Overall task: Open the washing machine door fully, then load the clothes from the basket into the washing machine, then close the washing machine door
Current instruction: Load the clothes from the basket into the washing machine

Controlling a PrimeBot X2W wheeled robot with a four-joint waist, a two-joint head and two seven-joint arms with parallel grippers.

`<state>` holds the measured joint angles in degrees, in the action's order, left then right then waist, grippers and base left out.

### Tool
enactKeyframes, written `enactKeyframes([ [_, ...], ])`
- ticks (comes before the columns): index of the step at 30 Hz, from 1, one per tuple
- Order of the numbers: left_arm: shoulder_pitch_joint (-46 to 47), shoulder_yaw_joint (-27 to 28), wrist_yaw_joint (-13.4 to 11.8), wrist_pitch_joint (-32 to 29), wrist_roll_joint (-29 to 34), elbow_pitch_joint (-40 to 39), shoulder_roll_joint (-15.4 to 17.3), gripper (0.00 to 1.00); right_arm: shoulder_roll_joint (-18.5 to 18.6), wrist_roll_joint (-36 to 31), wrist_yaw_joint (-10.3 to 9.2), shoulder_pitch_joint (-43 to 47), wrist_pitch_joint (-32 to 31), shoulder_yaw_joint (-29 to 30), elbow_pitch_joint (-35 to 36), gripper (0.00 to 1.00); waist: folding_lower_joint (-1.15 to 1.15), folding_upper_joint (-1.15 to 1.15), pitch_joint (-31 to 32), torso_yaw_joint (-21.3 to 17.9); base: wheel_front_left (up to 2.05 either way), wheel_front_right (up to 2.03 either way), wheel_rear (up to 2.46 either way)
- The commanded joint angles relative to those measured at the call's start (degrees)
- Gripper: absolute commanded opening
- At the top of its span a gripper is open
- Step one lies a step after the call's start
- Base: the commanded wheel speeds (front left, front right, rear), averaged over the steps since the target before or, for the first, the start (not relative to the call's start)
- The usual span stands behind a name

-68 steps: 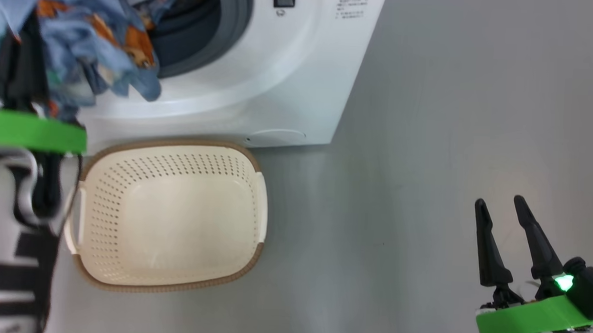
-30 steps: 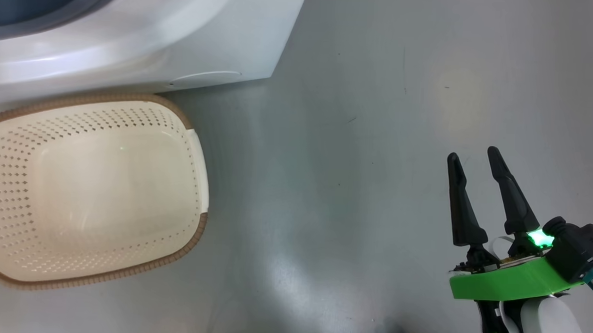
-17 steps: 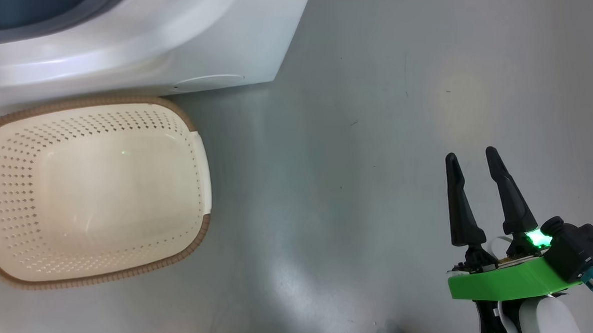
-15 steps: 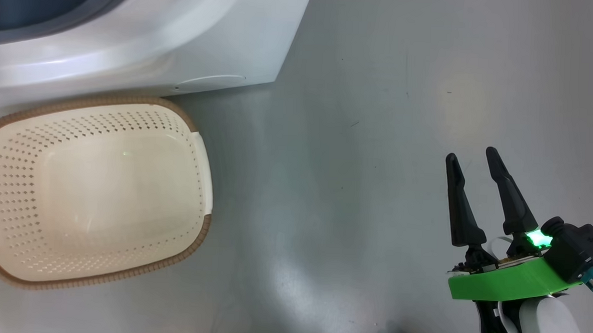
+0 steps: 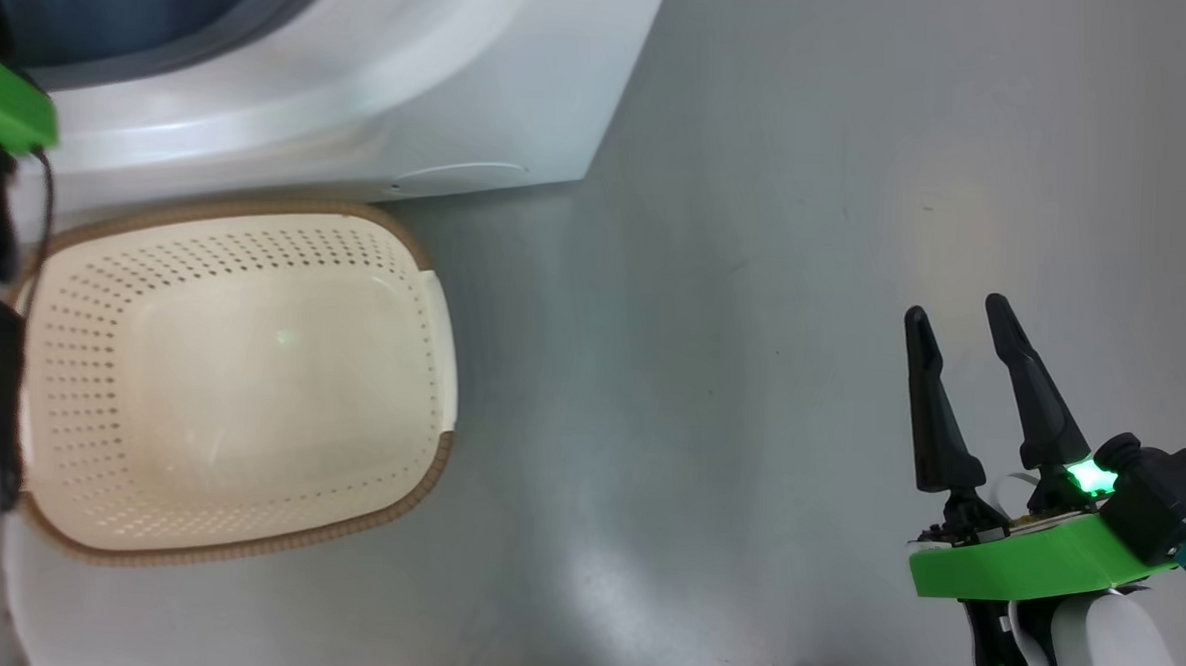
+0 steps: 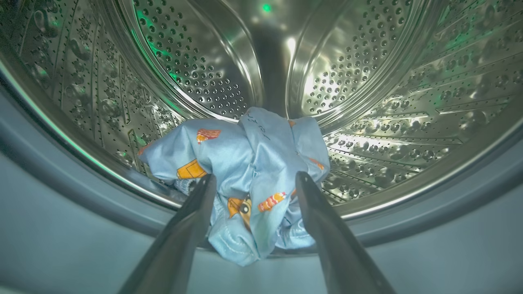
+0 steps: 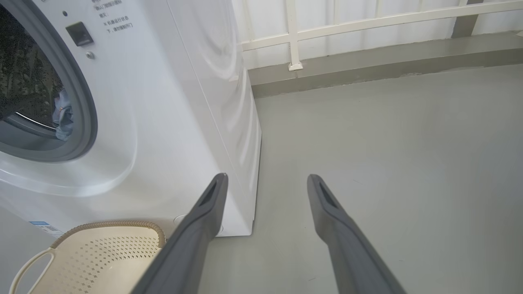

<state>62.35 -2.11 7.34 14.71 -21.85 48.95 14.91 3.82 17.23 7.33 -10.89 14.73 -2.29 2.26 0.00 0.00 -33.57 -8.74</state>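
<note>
Left wrist view: our left gripper (image 6: 255, 176) spread, clothes (image 6: 245, 151) at six o'clock in the drum (image 6: 367, 61); loading seems done, we close the door next.

You're looking at a laundry corner, no question: a big white front-loading washing machine (image 7: 171, 106) stands straight on a bare grey floor (image 5: 774, 311), and just in front of its base sits a cream perforated basket (image 5: 92, 351) of the household kind. Peer into the machine and you get the shiny perforated steel drum (image 6: 367, 57), with blue printed clothes (image 6: 249, 155) lying at its mouth. Past the machine there's a raised grey kerb (image 7: 367, 61) and a white rail (image 7: 367, 22) along a pale wall, so it reads as a plain utility space, perhaps a balcony, rather than a furnished room.
</note>
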Motion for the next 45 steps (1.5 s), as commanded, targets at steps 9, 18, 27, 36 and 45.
enactKeyframes([
  [9, -11.31, 3.10, 0.14, 0.29, 2.27, -9.66, -0.90, 1.00, 1.66, -0.82, 0.16, 1.65, 0.27, -0.16, 0.88, 1.00, 0.00, 0.00, 3.02, 3.24, 0.00, 0.00, 0.00],
  [18, -24.16, 5.05, 0.14, 0.29, 3.96, -17.69, -4.53, 1.00, 3.06, -0.71, 0.16, 4.15, 0.27, 0.88, 0.38, 1.00, 0.00, 0.00, 7.95, 5.54, 0.00, 0.00, 0.00],
  [27, -35.32, 5.31, 0.14, 0.29, 4.84, -22.99, -6.24, 1.00, 4.19, -0.44, 0.16, 7.70, 0.27, 1.67, -0.61, 1.00, 0.00, 0.00, 13.83, 7.29, 0.00, 0.00, 0.00],
  [36, -46.98, 5.55, 0.14, 0.29, 5.14, -27.72, -6.96, 1.00, 5.07, 0.07, 0.16, 13.14, 0.27, 2.23, -1.48, 1.00, 0.00, 0.00, 21.35, 8.12, 0.00, 0.00, 0.00],
  [45, -58.67, 6.74, 0.14, 0.29, 6.38, -33.38, -7.74, 1.00, 6.18, 0.73, 0.16, 19.45, 0.27, 3.00, -1.55, 1.00, 0.00, 0.00, 28.23, 7.59, 0.00, 0.00, 0.00],
])
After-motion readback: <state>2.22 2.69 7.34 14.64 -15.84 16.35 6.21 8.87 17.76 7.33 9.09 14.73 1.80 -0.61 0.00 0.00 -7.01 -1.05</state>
